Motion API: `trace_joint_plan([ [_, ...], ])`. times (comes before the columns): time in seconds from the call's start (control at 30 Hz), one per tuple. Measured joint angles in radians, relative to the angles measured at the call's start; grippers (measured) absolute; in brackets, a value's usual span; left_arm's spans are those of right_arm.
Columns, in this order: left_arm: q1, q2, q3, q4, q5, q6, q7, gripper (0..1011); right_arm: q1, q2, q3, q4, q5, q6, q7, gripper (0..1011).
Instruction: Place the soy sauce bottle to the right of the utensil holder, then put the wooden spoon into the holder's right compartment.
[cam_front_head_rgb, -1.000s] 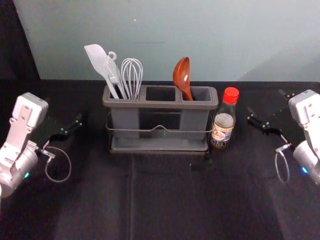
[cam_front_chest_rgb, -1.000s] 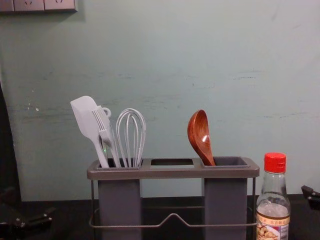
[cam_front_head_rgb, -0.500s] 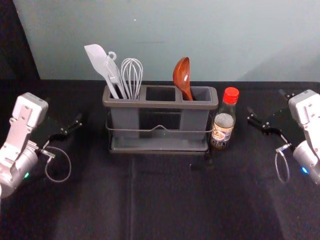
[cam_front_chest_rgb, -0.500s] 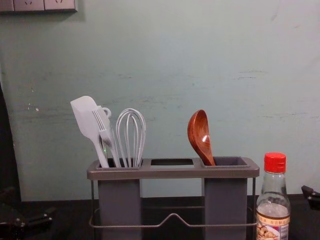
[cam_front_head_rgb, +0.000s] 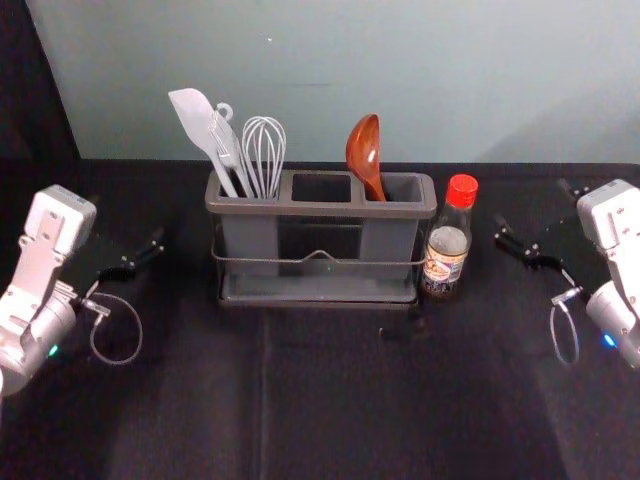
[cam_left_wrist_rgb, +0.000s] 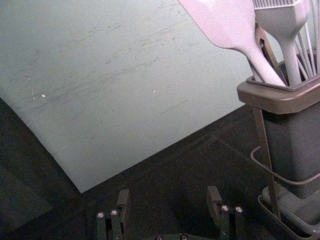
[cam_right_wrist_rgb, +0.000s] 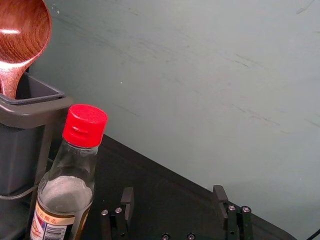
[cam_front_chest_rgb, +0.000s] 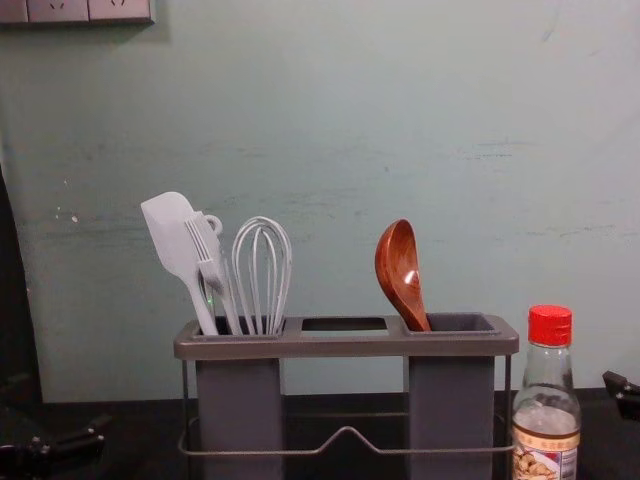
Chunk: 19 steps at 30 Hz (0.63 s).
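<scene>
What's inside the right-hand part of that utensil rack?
A wooden spoon, bowl up, leaning left. The compartment's front wall hides the handle's lower end.

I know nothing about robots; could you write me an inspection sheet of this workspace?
Surface: black, cloth-like table cover, creased.
Job's things: red-capped glass soy sauce bottle upright, right of the long grey utensil holder; reddish-brown wooden spoon bowl-up in its right compartment.
Clutter: pale grey spatula, brush and whisk in the left compartment.
Grippers: left gripper beyond the holder's left end, right gripper beyond the bottle; both open, holding nothing.
Cables: thin loop at each wrist.
Surroundings: scuffed pale green wall.
</scene>
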Motion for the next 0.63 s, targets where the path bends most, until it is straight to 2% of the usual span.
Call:
trace_joint_plan([
  [0.63,0.0,0.0,0.0,0.0,0.0,0.0,0.0,1000,0.0,0.0,0.0,0.0,0.0,0.0,0.0,1002],
])
